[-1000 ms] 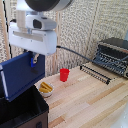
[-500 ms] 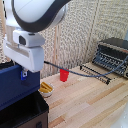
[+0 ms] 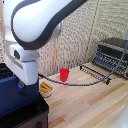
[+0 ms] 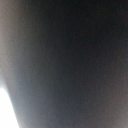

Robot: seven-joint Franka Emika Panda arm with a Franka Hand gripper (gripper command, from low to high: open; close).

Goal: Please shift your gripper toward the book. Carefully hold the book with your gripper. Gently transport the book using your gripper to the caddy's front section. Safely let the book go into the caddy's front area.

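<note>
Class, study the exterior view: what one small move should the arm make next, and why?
Probably a short, slow descent. The gripper hangs low over the blue book at the exterior view's left, above the black caddy. The wrist view is dark, but the gripper most likely holds the book.

One robot arm [image 3: 40, 22] with one gripper [image 3: 22, 85]. One dark blue book [image 3: 15, 97]. One black caddy [image 3: 27, 117]. One red cup [image 3: 64, 74]. One small bowl [image 3: 46, 89] of yellow pieces. One toaster oven [image 3: 114, 52]. One wire rack [image 3: 97, 74]. One black cable [image 3: 80, 84]. One wooden bench [image 3: 90, 105]. The wrist view is too dark and blurred to count anything.
</note>
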